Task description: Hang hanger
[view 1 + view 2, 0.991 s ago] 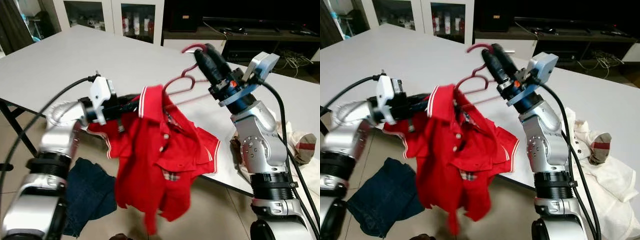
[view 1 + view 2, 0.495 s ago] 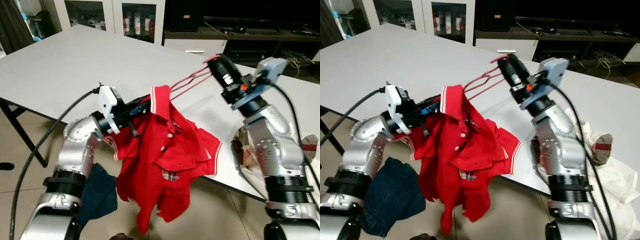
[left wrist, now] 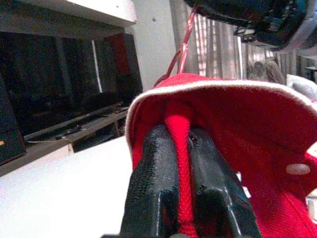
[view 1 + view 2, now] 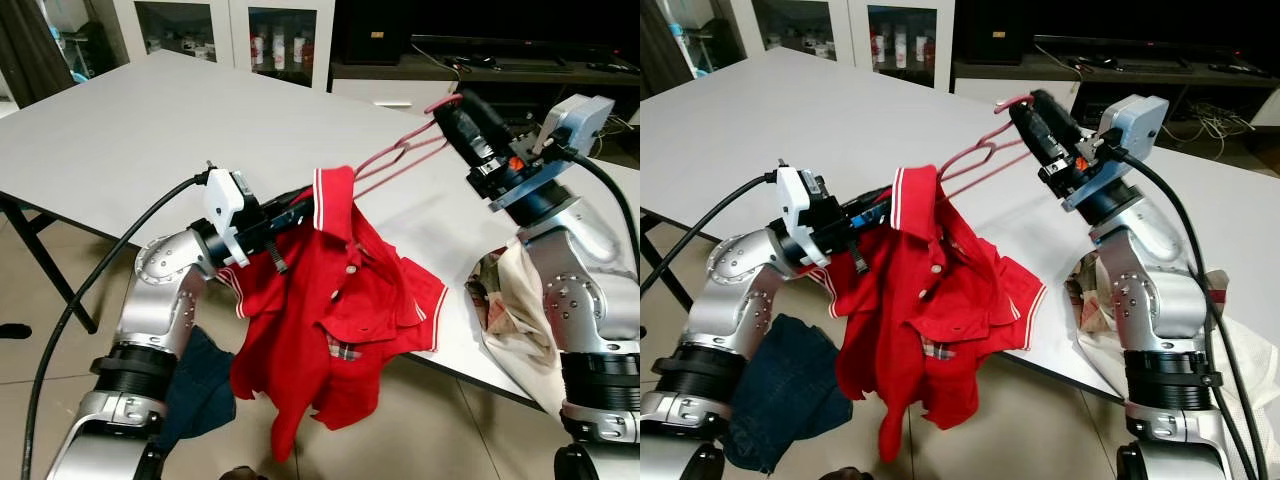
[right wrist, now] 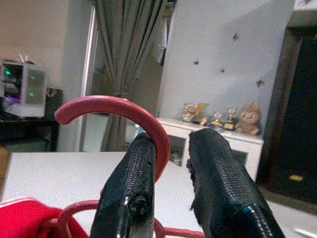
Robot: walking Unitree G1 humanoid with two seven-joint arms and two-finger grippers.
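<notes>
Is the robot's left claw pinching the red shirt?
Yes. In the left wrist view, the left gripper has its two black fingers pressed on a fold of the red shirt, with the red cloth squeezed between them.

One red polo shirt (image 4: 335,330) hangs pinched in the left end effector (image 4: 300,210); one pink hanger (image 4: 400,158) runs from the shirt's collar up to the right end effector (image 4: 462,108); one white table (image 4: 150,120) lies behind both end effectors; one dark blue garment (image 4: 195,385) lies on the floor below the left end effector; one pale cloth (image 4: 515,310) drapes beneath the right end effector.
</notes>
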